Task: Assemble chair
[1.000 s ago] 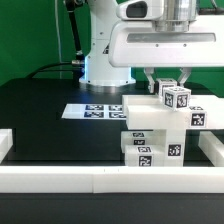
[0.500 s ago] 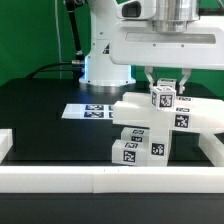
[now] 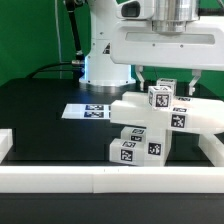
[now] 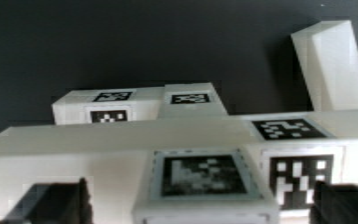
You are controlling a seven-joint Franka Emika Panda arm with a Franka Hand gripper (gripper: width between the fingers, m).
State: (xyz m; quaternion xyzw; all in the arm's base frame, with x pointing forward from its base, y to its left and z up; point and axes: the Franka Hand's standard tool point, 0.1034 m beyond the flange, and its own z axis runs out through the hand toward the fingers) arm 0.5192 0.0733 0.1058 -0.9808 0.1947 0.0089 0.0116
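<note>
The chair parts form a white stack at the exterior view's right front. A long slab (image 3: 190, 115) lies tilted on tagged blocks (image 3: 140, 147), and a short tagged post (image 3: 160, 97) stands up from the slab. My gripper (image 3: 165, 84) hangs straight over that post, open, with one finger on each side and a gap at both. In the wrist view the post (image 4: 202, 178) sits between the dark fingers (image 4: 51, 203), clear of them. Beyond it are the slab (image 4: 87, 140), a tagged block (image 4: 140, 103) and a white rail lying on the table.
The marker board (image 3: 90, 111) lies flat on the black table behind the stack. A white rail (image 3: 90, 181) runs along the front edge, with side rails running back at both sides (image 3: 5, 143). The robot base (image 3: 105, 65) stands at the back.
The jaws have gone from shut on the tagged post to wide open, letting it go. Over the second the stack shifted slightly toward the exterior view's left and the slab tilted.
</note>
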